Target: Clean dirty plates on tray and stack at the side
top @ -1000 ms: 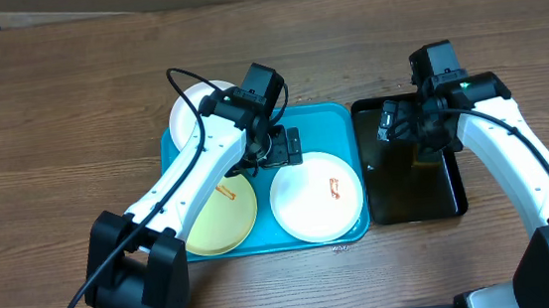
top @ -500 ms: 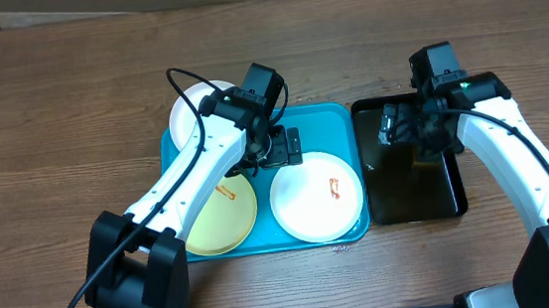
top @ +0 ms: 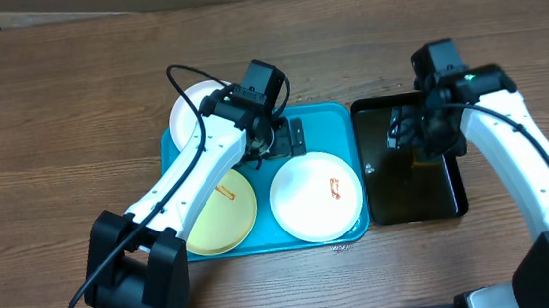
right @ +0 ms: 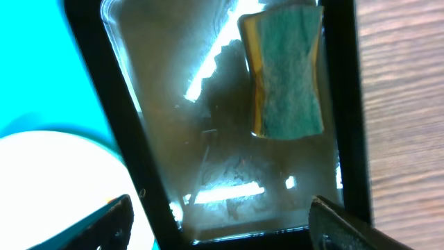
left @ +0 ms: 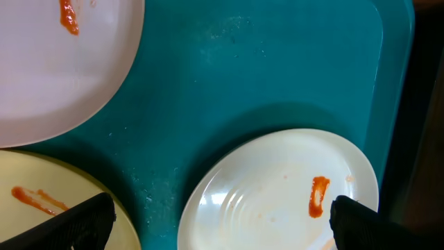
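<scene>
On my table (top: 54, 143) the tray (top: 336, 119) sits near the middle, with the basin (top: 413, 197) just beside it on its right. Three plates lie on the tray. The far-left plate (top: 190, 117) reaches past the tray's far edge, and the near-left plate (top: 230, 218) and near-right plate (top: 313, 200) sit side by side in front. A sponge (right: 286, 73) lies in the basin, toward its far end.

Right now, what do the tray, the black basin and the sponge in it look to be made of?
The tray: likely plastic, turquoise, matte with faint scuffs and a moulded rounded corner. The black basin: glossy plastic or coated metal, hard to tell; it shows bright mirror-like reflections. The sponge: soft foam, yellowish body with a rough green scouring face.
</scene>
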You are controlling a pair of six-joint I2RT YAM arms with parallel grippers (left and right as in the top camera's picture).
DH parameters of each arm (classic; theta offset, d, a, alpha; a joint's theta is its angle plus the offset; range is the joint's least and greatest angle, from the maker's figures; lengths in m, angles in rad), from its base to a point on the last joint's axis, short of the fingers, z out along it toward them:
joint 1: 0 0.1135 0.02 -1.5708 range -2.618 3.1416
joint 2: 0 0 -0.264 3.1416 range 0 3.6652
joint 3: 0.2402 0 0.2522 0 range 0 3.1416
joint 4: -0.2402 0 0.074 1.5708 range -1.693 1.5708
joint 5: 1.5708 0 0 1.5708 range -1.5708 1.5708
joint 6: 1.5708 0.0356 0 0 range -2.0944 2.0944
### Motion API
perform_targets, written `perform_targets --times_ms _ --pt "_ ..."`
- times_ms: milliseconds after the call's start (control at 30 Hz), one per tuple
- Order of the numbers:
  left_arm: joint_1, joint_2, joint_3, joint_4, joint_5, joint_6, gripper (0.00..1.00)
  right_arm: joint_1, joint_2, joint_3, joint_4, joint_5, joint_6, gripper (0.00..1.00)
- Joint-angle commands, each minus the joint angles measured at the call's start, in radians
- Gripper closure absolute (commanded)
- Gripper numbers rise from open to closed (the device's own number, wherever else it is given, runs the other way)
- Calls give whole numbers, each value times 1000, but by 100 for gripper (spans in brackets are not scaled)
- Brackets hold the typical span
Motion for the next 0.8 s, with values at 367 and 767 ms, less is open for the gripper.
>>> perform_targets --times_ms 367,767 --pt "19 -174 4 -43 6 66 96 -2 -190 218 -222 11 -30 91" --pt "21 -411 -3 -197 -176 62 2 -2 -161 168 -167 18 -29 9"
